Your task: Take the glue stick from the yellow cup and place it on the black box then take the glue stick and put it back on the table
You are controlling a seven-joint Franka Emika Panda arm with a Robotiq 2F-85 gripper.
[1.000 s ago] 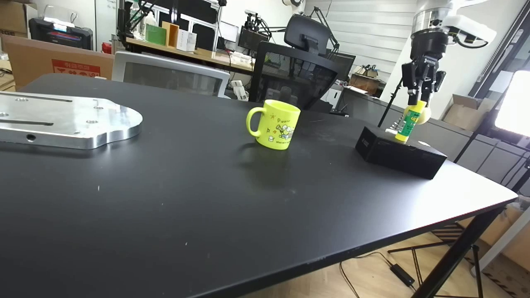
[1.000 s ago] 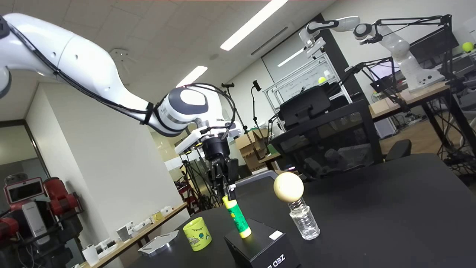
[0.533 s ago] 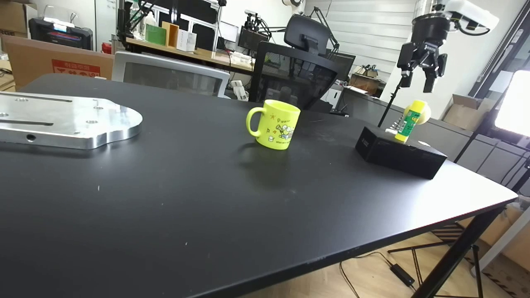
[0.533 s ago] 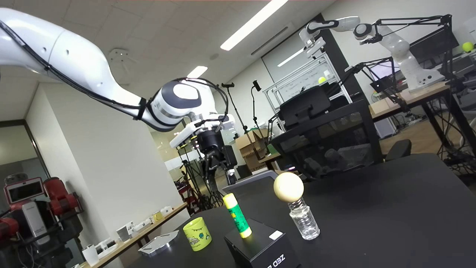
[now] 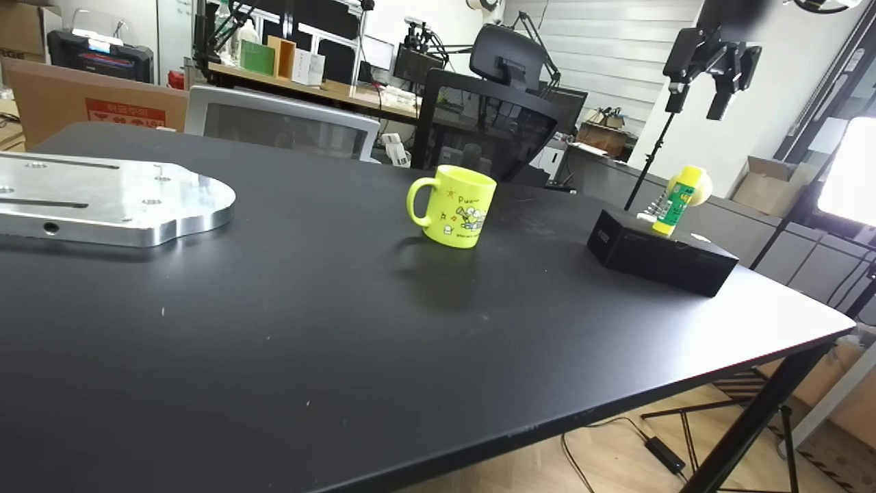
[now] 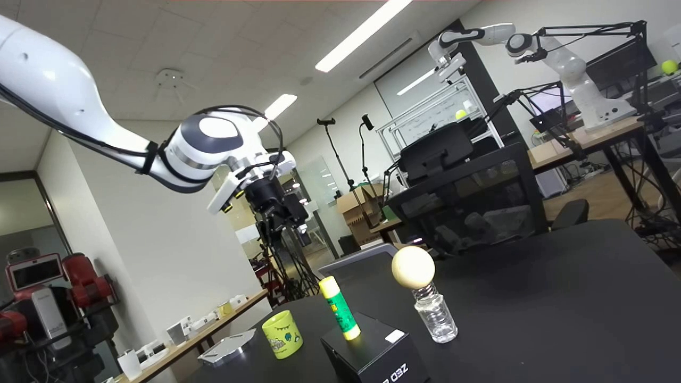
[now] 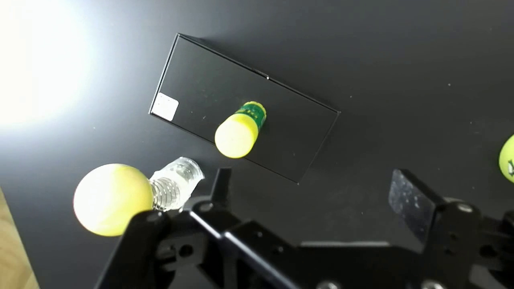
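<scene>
Upright on top of the black box (image 5: 660,257) stands the yellow and green glue stick (image 5: 675,202), free of any finger, in both exterior views. In the wrist view the glue stick (image 7: 241,127) leans by perspective over the lid of the box (image 7: 200,76). My gripper (image 7: 310,176) is open with nothing between its fingers; in an exterior view the gripper (image 5: 695,109) hangs well above the stick. The yellow cup (image 5: 457,205) sits on the black table (image 5: 308,329), apart from the box; only a sliver of the cup (image 7: 509,160) shows in the wrist view.
A pale yellow ball (image 6: 413,267) on a spring tops a clear bottle (image 6: 437,319) close beside the box. A thick metal plate (image 5: 116,195) lies on the table past the cup. A black mesh chair (image 6: 473,202) stands at the table's edge.
One second ago my fingers were around the glue stick's top. They have spread, let go and risen away from it. The stick has stayed standing on the box.
</scene>
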